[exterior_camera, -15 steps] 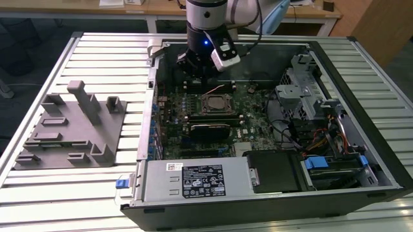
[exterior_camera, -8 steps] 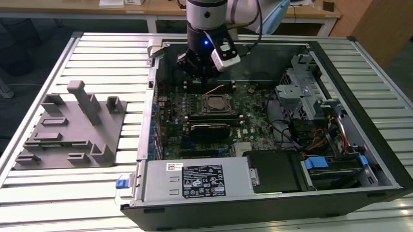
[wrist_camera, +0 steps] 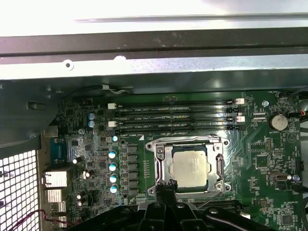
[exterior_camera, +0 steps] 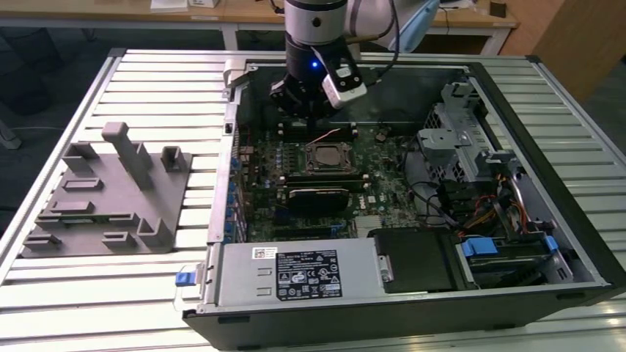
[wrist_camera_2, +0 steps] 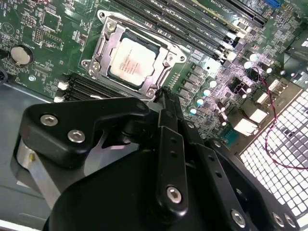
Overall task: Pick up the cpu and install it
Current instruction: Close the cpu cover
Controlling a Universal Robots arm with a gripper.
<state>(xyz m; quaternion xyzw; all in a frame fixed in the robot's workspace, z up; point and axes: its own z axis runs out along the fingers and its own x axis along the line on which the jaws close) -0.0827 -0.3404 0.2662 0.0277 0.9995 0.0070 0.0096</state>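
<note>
The cpu (wrist_camera_2: pixel 131 61) is a pale silver square lying flat in the motherboard socket, framed by the metal socket bracket (wrist_camera_2: pixel 98 48). In the first wrist view the cpu (wrist_camera: pixel 190 166) rests level inside the same frame. From the exterior view the cpu (exterior_camera: pixel 325 156) is at the middle of the green board inside the open computer case. My gripper (exterior_camera: pixel 311 121) hangs above the board just behind the socket. Its black fingers meet at a tip (wrist_camera_2: pixel 161 94) by the socket's edge, shut with nothing between them. The gripper (wrist_camera: pixel 166 185) is apart from the chip.
Memory slots (wrist_camera: pixel 173 118) run beside the socket. A black heatsink block (exterior_camera: pixel 318 199) lies in front of it, then the power supply (exterior_camera: pixel 293 273). A drive cage (exterior_camera: pixel 459 147) and cables crowd the exterior view's right. A grey fixture (exterior_camera: pixel 108 194) stands on the slatted table at the left.
</note>
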